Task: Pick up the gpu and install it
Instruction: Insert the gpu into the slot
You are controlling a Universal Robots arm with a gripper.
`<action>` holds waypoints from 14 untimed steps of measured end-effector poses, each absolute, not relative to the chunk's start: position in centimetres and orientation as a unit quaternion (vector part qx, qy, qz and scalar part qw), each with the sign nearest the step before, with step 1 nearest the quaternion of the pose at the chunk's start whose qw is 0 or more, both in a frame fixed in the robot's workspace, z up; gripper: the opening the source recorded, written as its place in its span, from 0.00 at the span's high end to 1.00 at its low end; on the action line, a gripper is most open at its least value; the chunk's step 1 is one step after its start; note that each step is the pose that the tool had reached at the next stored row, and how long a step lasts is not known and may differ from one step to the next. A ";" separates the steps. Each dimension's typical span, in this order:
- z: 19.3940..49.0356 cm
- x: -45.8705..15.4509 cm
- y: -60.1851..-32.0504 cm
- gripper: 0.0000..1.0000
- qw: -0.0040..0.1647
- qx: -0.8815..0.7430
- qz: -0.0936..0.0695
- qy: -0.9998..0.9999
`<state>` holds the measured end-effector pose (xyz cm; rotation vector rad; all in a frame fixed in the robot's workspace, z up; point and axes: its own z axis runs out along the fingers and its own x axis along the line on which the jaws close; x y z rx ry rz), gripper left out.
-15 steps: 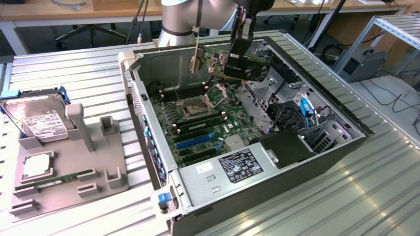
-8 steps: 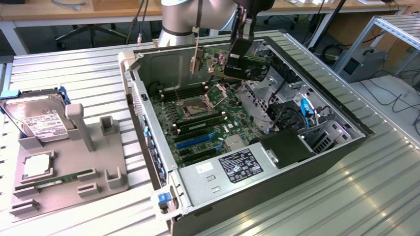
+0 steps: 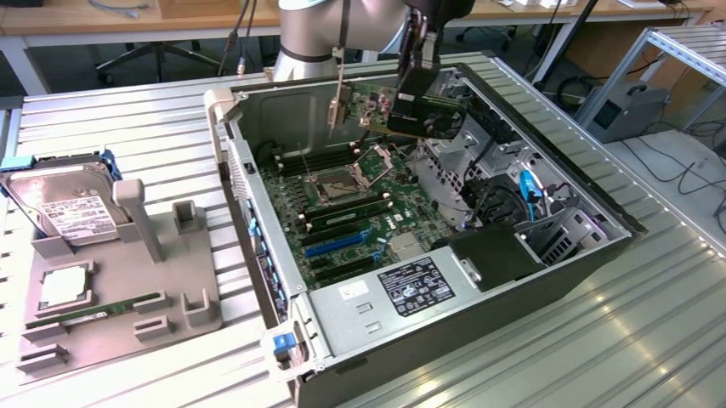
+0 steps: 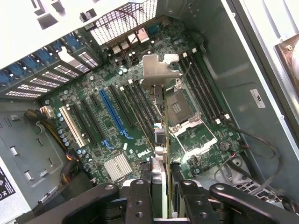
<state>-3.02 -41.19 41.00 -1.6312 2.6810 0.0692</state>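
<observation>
The gripper (image 4: 164, 200), jaws clamped on the gpu (image 4: 157, 71), hung over an open computer case (image 3: 340, 312). It lay on a ribbed metal table (image 3: 125, 119), wooden desks (image 3: 68, 17) behind.

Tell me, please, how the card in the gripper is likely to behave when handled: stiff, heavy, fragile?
Probably stiff: the card juts straight from the gripper without sagging. Likely light, though the board carries a fan cooler. Probably fragile: bare parts show on its face, and its metal bracket could snag.
</observation>
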 end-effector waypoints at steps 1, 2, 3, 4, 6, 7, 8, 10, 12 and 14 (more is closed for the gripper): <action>41.0 -3.0 -41.2 0.73 0.001 -0.521 0.022 0.853; 41.0 -3.0 -41.2 0.73 0.001 -0.523 0.022 0.852; 41.0 -3.0 -41.2 0.73 0.001 -0.525 0.022 0.851; 41.0 -3.0 -41.2 0.73 0.001 -0.526 0.022 0.850; 41.0 -3.0 -41.2 0.73 0.001 -0.529 0.022 0.848; 41.0 -3.0 -41.2 0.73 0.001 -0.531 0.022 0.847; 41.0 -3.0 -41.2 0.73 0.001 -0.533 0.022 0.846; 41.0 -3.0 -41.2 0.73 0.001 -0.536 0.022 0.844; 41.0 -3.0 -41.2 0.73 0.001 -0.540 0.022 0.841; 41.0 -3.0 -41.2 0.73 0.001 -0.543 0.022 0.840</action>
